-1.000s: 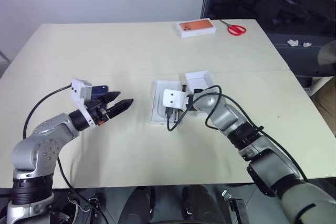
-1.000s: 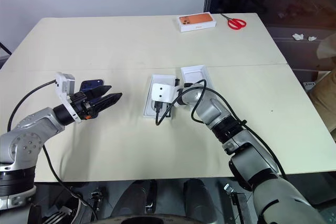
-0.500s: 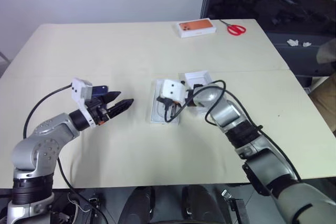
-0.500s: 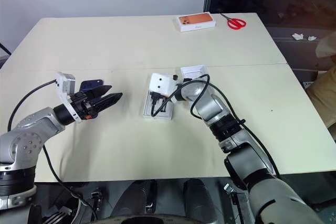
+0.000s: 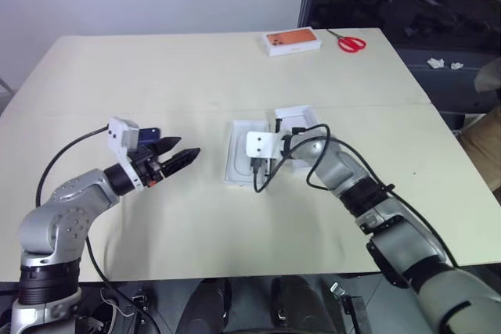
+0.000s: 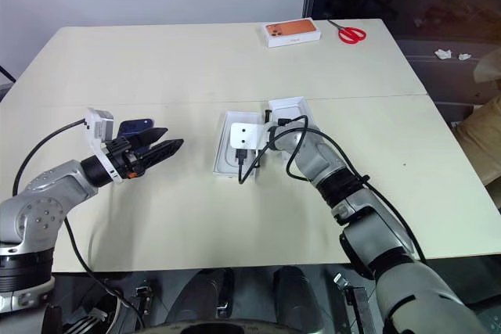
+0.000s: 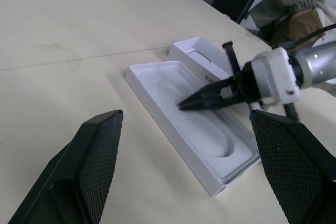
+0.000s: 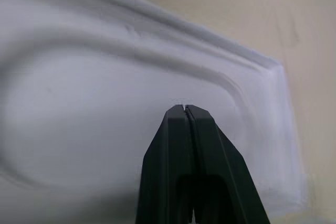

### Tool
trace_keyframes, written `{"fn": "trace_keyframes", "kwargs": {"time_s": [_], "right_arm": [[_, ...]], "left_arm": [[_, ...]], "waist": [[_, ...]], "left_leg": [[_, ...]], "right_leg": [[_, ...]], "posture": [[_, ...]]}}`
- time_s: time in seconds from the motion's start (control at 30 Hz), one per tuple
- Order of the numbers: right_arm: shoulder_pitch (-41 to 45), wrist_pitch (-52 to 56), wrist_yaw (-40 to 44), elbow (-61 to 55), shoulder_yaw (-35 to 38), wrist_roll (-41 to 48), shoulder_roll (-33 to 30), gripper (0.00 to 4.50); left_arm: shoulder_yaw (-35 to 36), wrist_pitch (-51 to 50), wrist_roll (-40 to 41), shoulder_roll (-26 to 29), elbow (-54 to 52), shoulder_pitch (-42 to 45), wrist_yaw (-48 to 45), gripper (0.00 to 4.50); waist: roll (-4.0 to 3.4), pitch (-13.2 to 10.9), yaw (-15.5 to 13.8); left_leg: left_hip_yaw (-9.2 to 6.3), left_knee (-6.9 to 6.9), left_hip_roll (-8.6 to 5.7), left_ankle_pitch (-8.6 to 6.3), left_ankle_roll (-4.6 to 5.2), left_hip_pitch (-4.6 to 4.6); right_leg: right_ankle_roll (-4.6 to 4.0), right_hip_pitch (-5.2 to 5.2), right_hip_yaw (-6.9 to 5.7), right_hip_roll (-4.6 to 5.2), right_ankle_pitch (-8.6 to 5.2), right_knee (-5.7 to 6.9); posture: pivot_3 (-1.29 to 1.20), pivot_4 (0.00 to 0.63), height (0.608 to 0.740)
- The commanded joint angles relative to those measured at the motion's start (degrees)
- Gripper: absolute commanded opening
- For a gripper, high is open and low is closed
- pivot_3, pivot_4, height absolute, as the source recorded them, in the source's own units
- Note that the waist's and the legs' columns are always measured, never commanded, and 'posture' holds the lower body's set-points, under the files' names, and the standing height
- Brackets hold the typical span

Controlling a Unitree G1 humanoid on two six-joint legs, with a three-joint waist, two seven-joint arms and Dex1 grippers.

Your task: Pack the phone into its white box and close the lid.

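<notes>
Right hand (image 7: 181, 105) has its fingers pinched together, empty, tip just over the oval recess of the thin white tray (image 7: 173, 85). If it's meant to clear that tray away, I'd keep the tip low and push slowly, so the tray slides along the worktop (image 5: 196, 76) without bumping the white box (image 5: 297, 117) sitting right beside it. Left hand (image 5: 184, 149) hovers with fingers spread wide and empty well off the tray's other side, with what looks like the phone (image 6: 139, 124) just behind it. Versus half a second ago, the right hand has slipped back toward the tray's near end and the left hasn't budged.
</notes>
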State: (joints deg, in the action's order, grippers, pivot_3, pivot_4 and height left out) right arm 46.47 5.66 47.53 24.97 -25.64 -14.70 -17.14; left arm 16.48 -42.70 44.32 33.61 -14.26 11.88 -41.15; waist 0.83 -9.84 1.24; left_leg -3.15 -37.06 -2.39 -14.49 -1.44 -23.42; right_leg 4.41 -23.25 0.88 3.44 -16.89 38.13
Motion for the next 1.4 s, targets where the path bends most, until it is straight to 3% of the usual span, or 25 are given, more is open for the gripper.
{"fn": "trace_keyframes", "kwargs": {"time_s": [0.03, 0.2, 0.37, 0.5, 0.8, 1.1, 1.4], "right_arm": [[0.5, 7.6, 3.1, -7.0, 6.7, 8.9, 2.3, 0.07], [-1.7, 22.5, 8.7, -17.6, 13.3, 21.7, 2.5, 0.07], [-5.0, 32.1, 12.7, -27.1, 12.9, 27.3, -2.2, 2.44], [-7.1, 33.5, 15.8, -31.6, 9.5, 27.8, -7.0, 4.48], [-8.9, 27.2, 12.7, -29.5, 3.2, 22.5, -7.6, 4.48], [-7.4, 26.8, 11.1, -28.0, 5.3, 24.5, -5.2, 4.48], [-2.5, 21.3, 4.5, -20.6, 6.5, 22.8, 1.8, 4.48]], "left_arm": [[0.9, 1.6, 0.1, 1.1, -1.6, -0.2, -0.9, 4.09], [1.0, 1.8, 0.3, 2.3, -1.6, -1.2, -2.5, 4.09], [1.6, 2.2, 2.1, 7.1, -4.7, -6.0, -10.4, 4.09], [1.5, 6.6, -1.7, 10.6, -4.2, -8.9, -14.7, 4.09], [2.3, 10.9, -3.8, 11.0, -2.5, -11.9, -15.9, 4.09], [4.2, 12.3, -4.7, 10.3, 0.4, -11.3, -13.5, 4.09], [7.7, 8.1, -4.8, 10.7, 12.4, -5.4, -7.9, 4.09]], "waist": [[-0.01, 0.0, -0.1], [-0.01, 0.0, -0.5], [-0.06, 0.0, -0.3], [-0.08, 0.0, -0.2], [-0.08, 0.0, -0.3], [-0.08, 0.0, -0.3], [-0.08, 0.0, -0.1]], "left_leg": [[-0.01, 0.0, 0.0, -0.01, 0.01, 0.0], [-0.02, -0.01, -0.01, -0.09, 0.15, 0.0], [-0.03, 0.04, -0.01, -0.1, 0.17, -0.01], [-0.03, 0.07, 0.01, -0.11, 0.19, -0.01], [-0.01, 0.1, 0.02, -0.13, 0.22, -0.02], [-0.02, 0.09, 0.03, -0.13, 0.22, -0.02], [-0.03, 0.11, 0.03, -0.13, 0.21, -0.01]], "right_leg": [[0.0, 0.0, 0.0, 0.0, 0.0, 0.0], [0.0, 0.03, -0.02, 0.04, 0.0, -0.02], [-0.01, 0.01, -0.01, 0.05, 0.0, -0.05], [-0.02, -0.02, -0.01, 0.07, -0.01, -0.04], [-0.03, 0.0, -0.01, 0.09, -0.01, -0.12], [-0.02, 0.0, -0.02, 0.09, -0.01, -0.11], [-0.01, -0.08, -0.03, 0.04, 0.0, -0.05]], "posture": [[0.0, 0.15, 0.74], [0.0, 0.15, 0.74], [0.0, 0.15, 0.74], [0.0, 0.15, 0.74], [0.0, 0.15, 0.74], [0.0, 0.15, 0.74], [0.0, 0.15, 0.74]]}}
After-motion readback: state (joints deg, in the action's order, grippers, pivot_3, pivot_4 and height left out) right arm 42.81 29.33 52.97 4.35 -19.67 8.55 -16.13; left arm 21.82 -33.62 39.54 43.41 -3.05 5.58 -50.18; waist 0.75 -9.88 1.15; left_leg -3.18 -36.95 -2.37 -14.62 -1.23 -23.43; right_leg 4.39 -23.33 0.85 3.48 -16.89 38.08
